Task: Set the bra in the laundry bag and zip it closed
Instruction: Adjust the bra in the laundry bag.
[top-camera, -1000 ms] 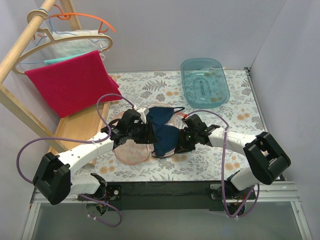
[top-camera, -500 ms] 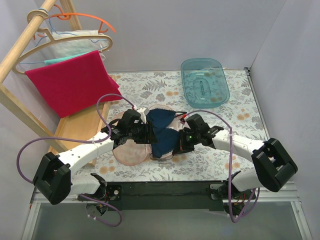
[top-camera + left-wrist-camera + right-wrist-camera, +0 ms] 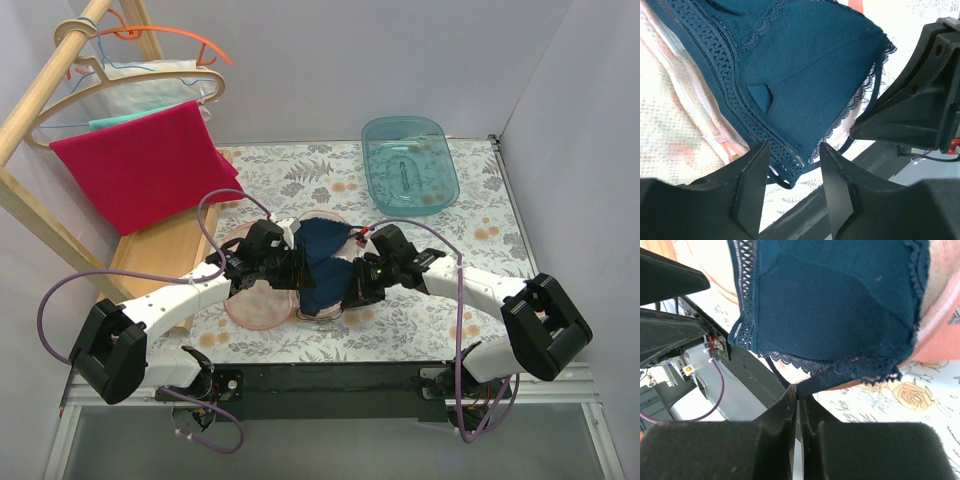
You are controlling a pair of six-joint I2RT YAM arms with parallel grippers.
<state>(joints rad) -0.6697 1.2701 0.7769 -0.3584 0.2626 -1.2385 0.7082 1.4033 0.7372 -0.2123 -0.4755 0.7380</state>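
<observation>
Two grippers meet over the bra, which lies spread on top of the laundry bag, a little left of the middle of the table and nearer its near edge than its far one. The bra is not yet inside. The bag's pink material shows around and under the navy cups.

My left gripper has its fingers apart, with the lace band at the bra's corner and a thin strap lying between them, not clamped. My right gripper has its fingers pressed together, and they seem to pinch the lace hem or a strap at the opposite cup, though the tips hide the contact.

The step in hand, as I judge it, is tucking the bra into the bag's cavity. To do it well, I should fold one cup over the other and push the fabric inward and down. Every strap and lace edge must clear the zipper track, or the zip will snag.
</observation>
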